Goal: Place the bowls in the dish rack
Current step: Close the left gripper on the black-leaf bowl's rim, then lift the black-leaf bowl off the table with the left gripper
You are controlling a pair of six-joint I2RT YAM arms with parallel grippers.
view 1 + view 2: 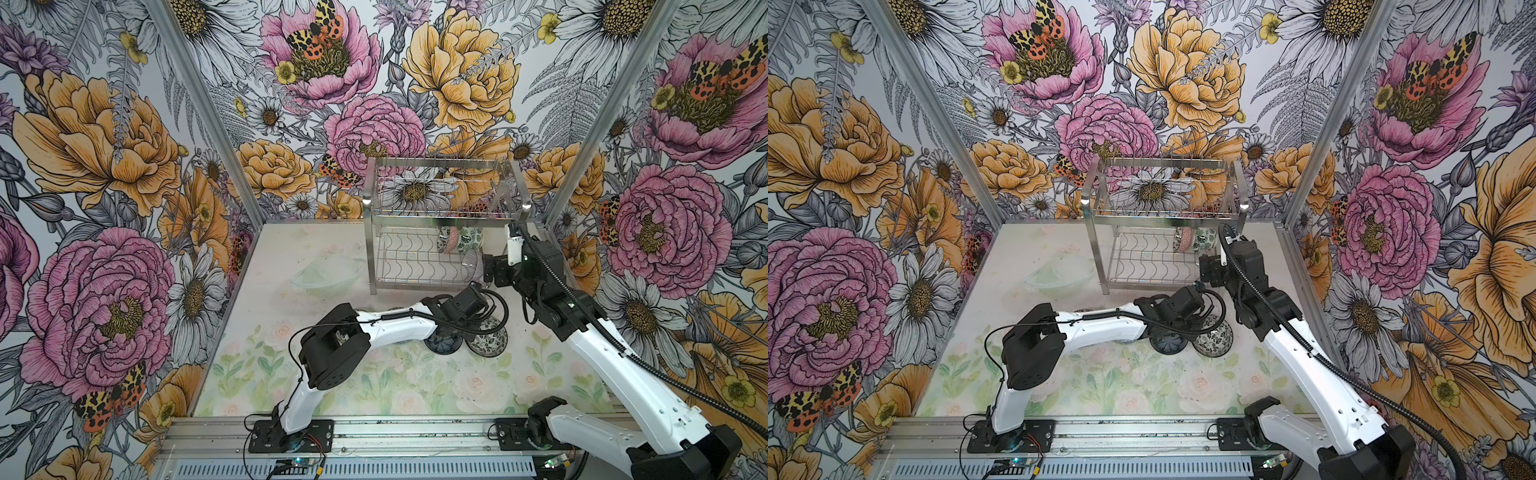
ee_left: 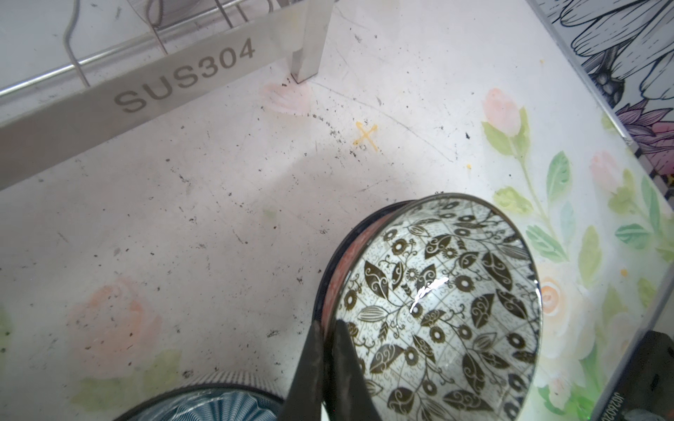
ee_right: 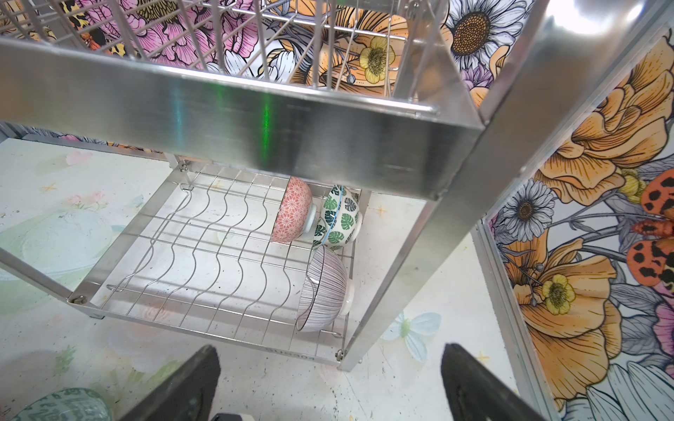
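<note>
Floral tabletop; left pincer clamps black-white bowl rim, mouth upward.

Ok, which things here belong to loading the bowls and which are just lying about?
Job: dish rack, pink bowl, leaf bowl, striped bowl, black-and-white floral bowl, blue bowl.
Lying about: pale-green bowl shape, yellow cross mark.

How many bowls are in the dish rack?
3, on the lower shelf of the dish rack: pink bowl, green-leaf bowl beside it, striped bowl nearer the front. The frame may hide more.
</note>
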